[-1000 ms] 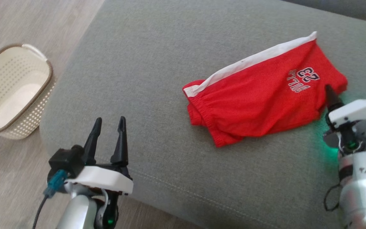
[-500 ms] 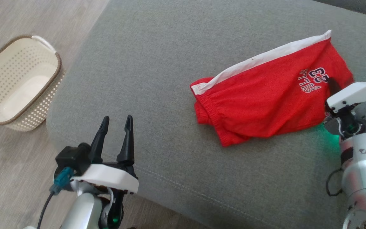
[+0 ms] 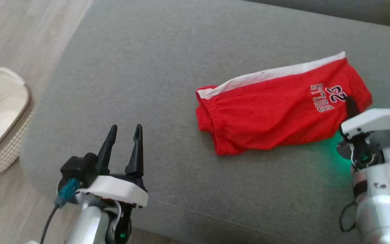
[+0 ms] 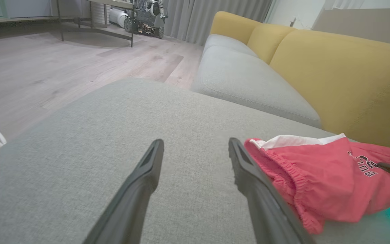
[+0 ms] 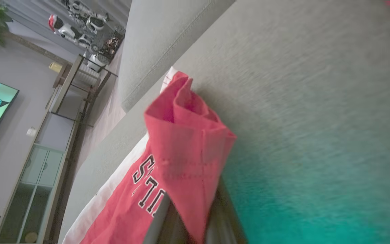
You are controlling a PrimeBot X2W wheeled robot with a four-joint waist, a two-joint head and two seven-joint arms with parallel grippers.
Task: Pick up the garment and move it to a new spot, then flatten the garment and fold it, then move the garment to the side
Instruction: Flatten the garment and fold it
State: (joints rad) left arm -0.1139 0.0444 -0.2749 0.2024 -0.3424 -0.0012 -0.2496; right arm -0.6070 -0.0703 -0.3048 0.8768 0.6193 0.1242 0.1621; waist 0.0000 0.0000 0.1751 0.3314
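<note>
While the left claw [image 3: 125, 126] hovers over the near edge of the grey sofa cushion [image 3: 168, 67] with its two fingers spread and nothing between them, the right claw [image 3: 350, 101] is pressed together on the hem of the garment [image 3: 276, 115], pinching red cloth just beside the printed lettering. The garment, a pair of red shorts with a white side stripe, lies on the right half of the cushion, waistband toward the middle. It looks doubled leg over leg but wrinkled, with the pinched hem lifted off the cushion. My guess is that a carry or drag is in hand. Whether flattening and folding are finished I cannot tell; a neater fold and the final move aside likely remain. Farther left, a pale perforated basket [image 3: 8, 152] stands on the floor, and a yellow backrest [image 4: 333, 74] rises beyond.
</note>
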